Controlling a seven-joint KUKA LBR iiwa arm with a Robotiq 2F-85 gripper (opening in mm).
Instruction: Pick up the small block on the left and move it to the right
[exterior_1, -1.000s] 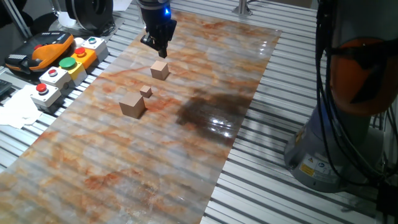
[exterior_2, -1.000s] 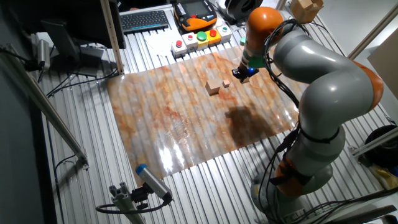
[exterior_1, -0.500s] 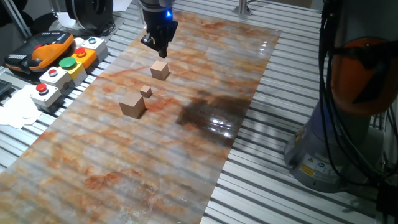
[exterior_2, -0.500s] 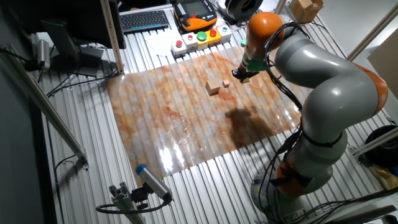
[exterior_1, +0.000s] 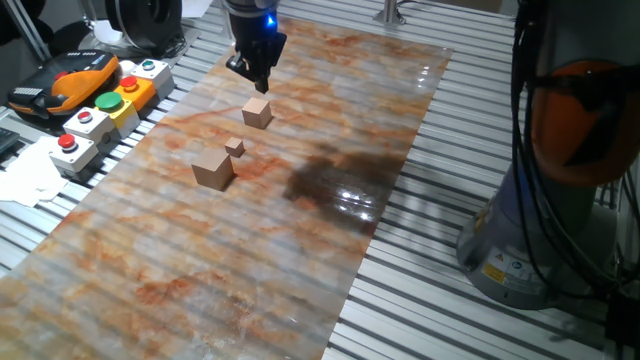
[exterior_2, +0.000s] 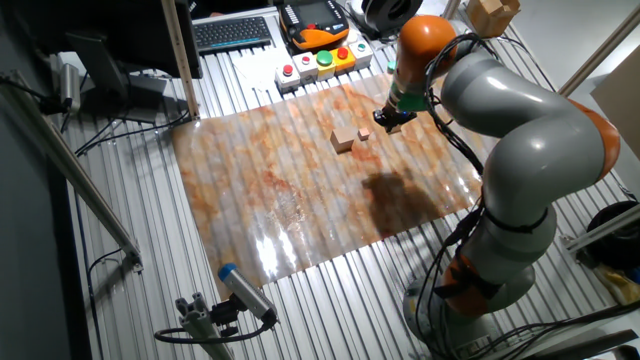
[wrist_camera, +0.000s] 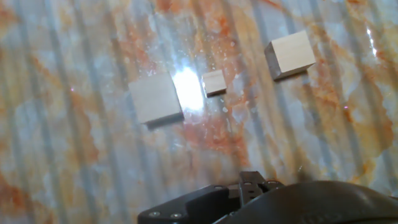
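My pincer (exterior_1: 259, 80) hangs just above the small block (exterior_1: 257, 111), not touching it; the jaws are shut. The block sits on the table (exterior_1: 330, 120), with a tiny cube (exterior_1: 235, 147) near it and a big cube (exterior_1: 213, 169) just past that.

No legible text — labels unreadable.

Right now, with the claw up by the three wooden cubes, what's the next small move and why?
Probably open the shut claw before lowering it to the small block: the claw hangs above and just beyond it, holding nothing. The tiny cube and largest cube sit apart, leaving room.
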